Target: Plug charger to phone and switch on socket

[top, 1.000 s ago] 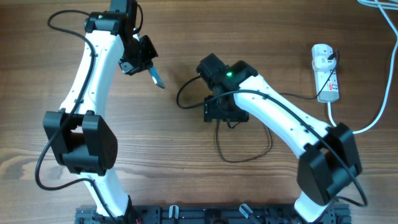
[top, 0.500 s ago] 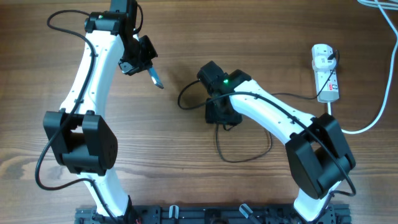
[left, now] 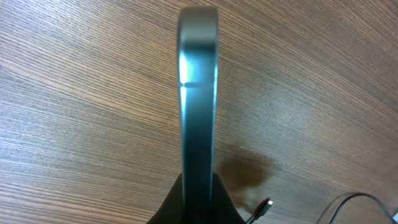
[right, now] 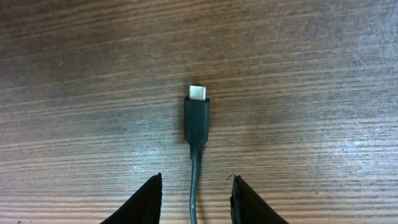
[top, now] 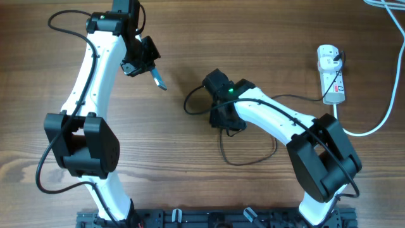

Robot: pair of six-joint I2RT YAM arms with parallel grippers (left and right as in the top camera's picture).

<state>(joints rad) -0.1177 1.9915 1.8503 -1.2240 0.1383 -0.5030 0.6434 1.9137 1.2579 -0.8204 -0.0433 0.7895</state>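
My left gripper [top: 144, 63] is shut on the phone [top: 159, 80] and holds it above the table at the back left. In the left wrist view the phone [left: 198, 93] shows edge-on, a teal-grey slab rising from between the fingers [left: 198, 208]. The charger [top: 222, 144] is a thin black cable looping across the middle of the table. Its plug tip [right: 197, 118] lies flat on the wood just ahead of my right gripper [right: 194, 199]. That gripper is open, with the cable running between its fingers untouched. In the overhead view the right gripper [top: 224, 120] covers the tip. The tip also shows in the left wrist view [left: 264, 205].
The socket [top: 331, 76], a white power strip with a plug block and red switch marks, lies at the far right. A thicker white cable [top: 386, 114] curves along the right edge. A black rail [top: 209, 218] runs along the table's front edge.
My right arm has swung its elbow leftward and its wrist has shifted slightly right and toward the front over the cable. The cable loop has not moved. The left arm and phone have not moved.
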